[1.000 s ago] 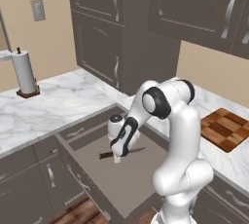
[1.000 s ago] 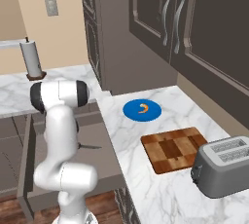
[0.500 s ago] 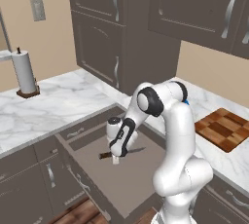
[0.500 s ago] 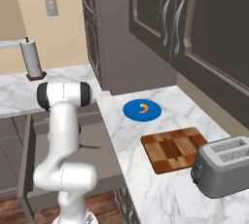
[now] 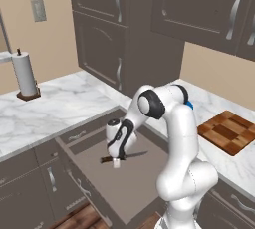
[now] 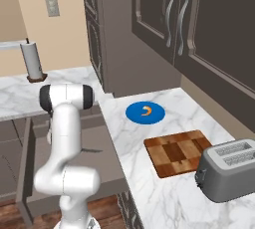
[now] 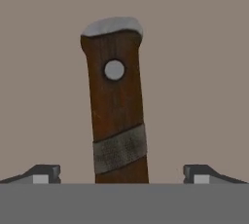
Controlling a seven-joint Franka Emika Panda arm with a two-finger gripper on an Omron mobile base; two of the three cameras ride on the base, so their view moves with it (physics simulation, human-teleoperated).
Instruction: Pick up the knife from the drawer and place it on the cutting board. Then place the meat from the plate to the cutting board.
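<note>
The knife lies flat on the floor of the open drawer; its dark brown handle with a silver rivet and grey band runs up between my fingertips in the hand view. My gripper points straight down into the drawer, open, right over the knife's handle, its fingers on either side and apart from it. The blade pokes out to the right. On the counter the blue plate carries the orange meat. The checkered cutting board lies nearer, bare.
A silver toaster stands just right of the board. A paper towel roll sits on the far left counter. Dark wall cabinets hang above. The drawer's side walls flank my hand.
My hand has sunk a little lower into the drawer toward the knife handle. The jaws stay wide. The knife has not moved.
</note>
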